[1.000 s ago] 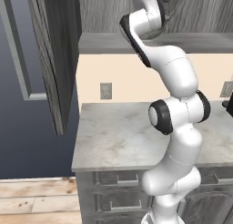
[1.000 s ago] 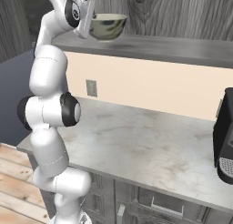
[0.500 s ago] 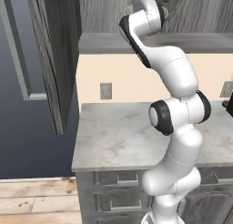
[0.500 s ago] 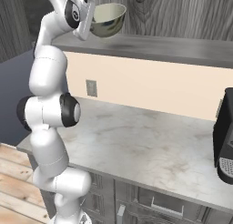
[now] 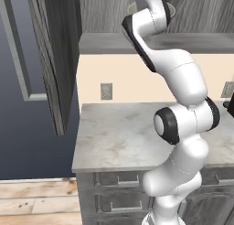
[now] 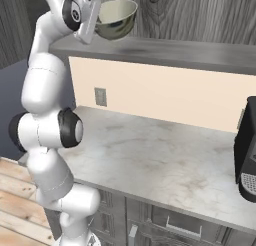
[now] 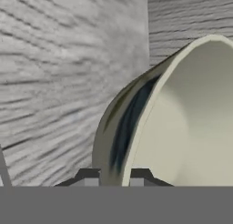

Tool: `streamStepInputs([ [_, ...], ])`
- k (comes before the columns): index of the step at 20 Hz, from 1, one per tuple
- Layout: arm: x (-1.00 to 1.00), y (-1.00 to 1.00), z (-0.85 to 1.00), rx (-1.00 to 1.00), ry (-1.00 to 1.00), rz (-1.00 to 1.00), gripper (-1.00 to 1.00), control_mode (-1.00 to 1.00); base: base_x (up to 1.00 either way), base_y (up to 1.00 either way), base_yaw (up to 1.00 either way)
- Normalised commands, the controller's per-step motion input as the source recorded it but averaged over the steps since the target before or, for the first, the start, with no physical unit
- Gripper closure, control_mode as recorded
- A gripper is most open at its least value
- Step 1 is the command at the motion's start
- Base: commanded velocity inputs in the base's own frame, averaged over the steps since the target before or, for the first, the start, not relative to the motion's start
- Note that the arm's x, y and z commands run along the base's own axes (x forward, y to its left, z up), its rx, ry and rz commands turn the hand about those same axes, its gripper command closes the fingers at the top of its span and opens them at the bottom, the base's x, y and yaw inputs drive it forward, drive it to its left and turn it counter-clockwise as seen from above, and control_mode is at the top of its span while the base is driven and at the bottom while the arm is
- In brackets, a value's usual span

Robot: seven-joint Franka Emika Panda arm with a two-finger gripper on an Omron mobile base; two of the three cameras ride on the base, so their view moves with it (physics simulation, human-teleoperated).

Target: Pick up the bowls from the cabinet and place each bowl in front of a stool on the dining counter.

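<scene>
Gripping the tan-olive bowl (image 6: 116, 19) by its rim, the claw (image 7: 115, 176) is clenched with one finger inside and one outside. The bowl is held tilted above the cabinet (image 6: 165, 49) shelf. A rigid, probably smooth and breakable bowl is judged likely to swing on this edge hold.

In the right base view we see the bowl (image 6: 116, 19) up at the top, tilted and lifted just above the cabinet (image 6: 200, 15) shelf (image 6: 175, 52), with our gripper (image 6: 96, 21) at its left side. In the hand view the jaws sit either side of the bowl's rim. Below the shelf runs the wall, with an outlet (image 6: 100, 96) on it, and before the wall lies the bench (image 6: 150, 160). A coffee machine (image 6: 246, 150) stands on the bench at the far right. In the left base view the cabinet door (image 5: 57, 59) hangs swung outward at the left, beyond the bench's left end.
</scene>
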Motion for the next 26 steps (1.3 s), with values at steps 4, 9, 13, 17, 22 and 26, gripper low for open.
streamStepInputs([
  [4,-0.37,-0.23,-0.54,-0.05,-0.14,-0.09,1.00,-1.00,0.00,0.00,0.00],
  [9,-0.21,-0.20,-0.60,-0.10,-0.13,-0.07,1.00,-1.00,0.00,0.00,0.00],
  [13,-0.51,-0.25,0.00,-0.02,-0.16,-0.01,1.00,-1.00,0.00,0.00,0.00],
  [17,-0.55,-0.32,0.00,0.00,-0.14,0.00,1.00,-1.00,0.00,0.00,0.00],
  [22,-0.80,-0.27,0.06,0.00,-0.09,0.00,1.00,-1.00,0.00,0.00,0.00],
  [26,-1.00,-0.19,0.14,0.00,-0.01,-0.05,1.00,-1.00,0.00,0.00,0.00],
])
